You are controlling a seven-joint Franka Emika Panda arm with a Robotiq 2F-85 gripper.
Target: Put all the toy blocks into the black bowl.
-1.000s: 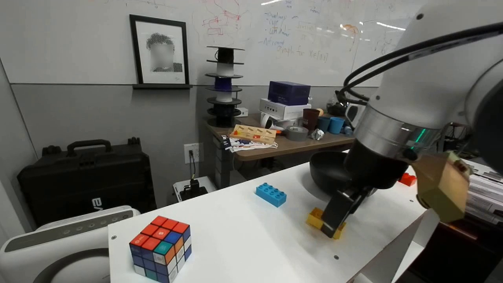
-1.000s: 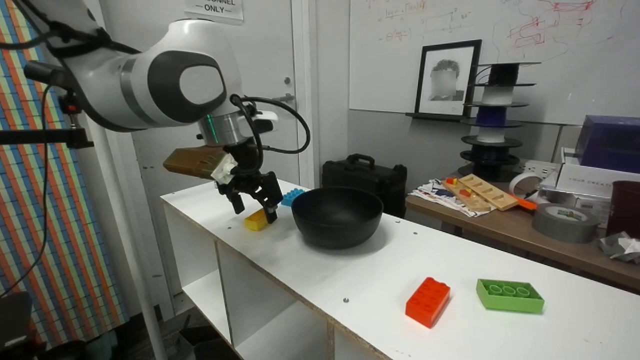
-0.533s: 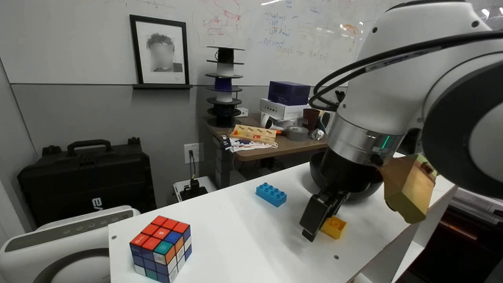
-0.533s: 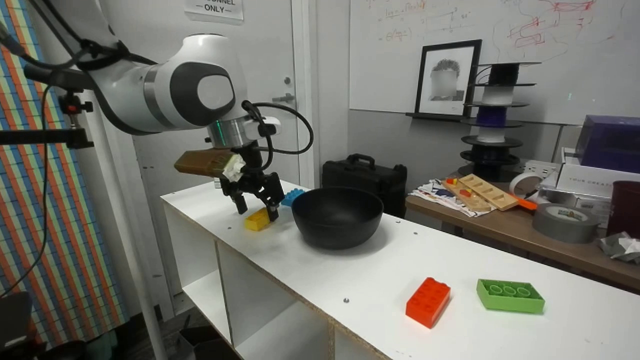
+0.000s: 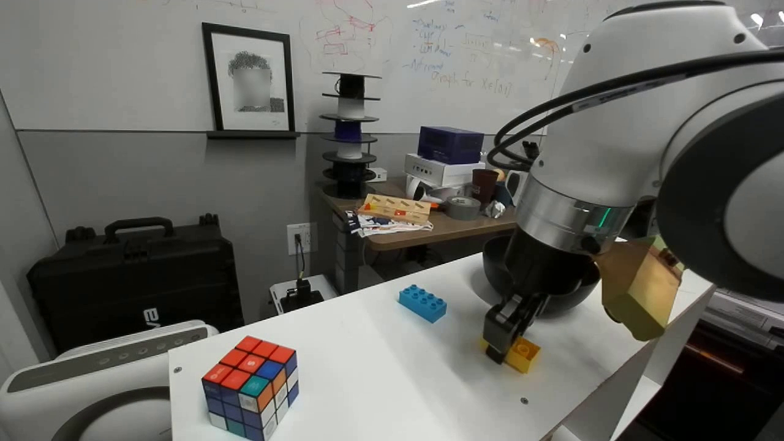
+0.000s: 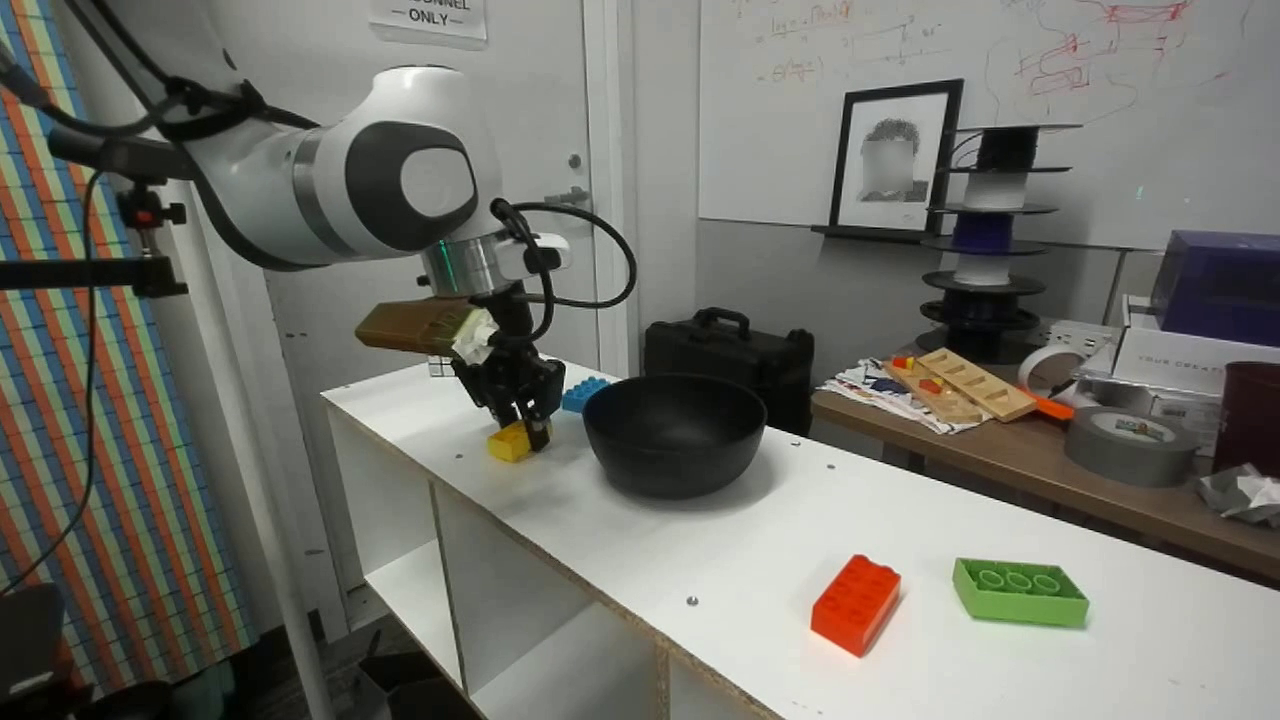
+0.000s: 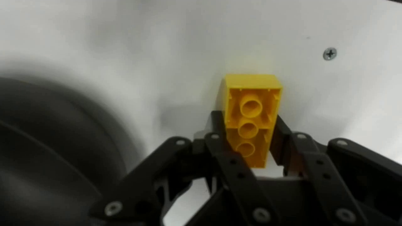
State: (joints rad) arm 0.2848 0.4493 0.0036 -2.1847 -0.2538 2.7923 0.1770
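The yellow block lies hollow side up on the white surface, in all views. My gripper points down over it, shut on its two long sides. In an exterior view one finger partly covers the yellow block. The black bowl stands close beside the gripper; its near wall hides its floor. Behind it is the blue block, studs up. On the bowl's far side from the gripper lie the red block and an upturned green block; the arm hides both in an exterior view.
A multicoloured puzzle cube stands at one end of the white shelf top. The shelf's open front edge runs near the yellow block. A brown desk with boxes and tape is behind. A screw sits in the surface.
My gripper has shifted and lowered slightly around the yellow block, and its jaws have gone from open to shut on it. The block has barely moved. The bowl and other blocks stay put.
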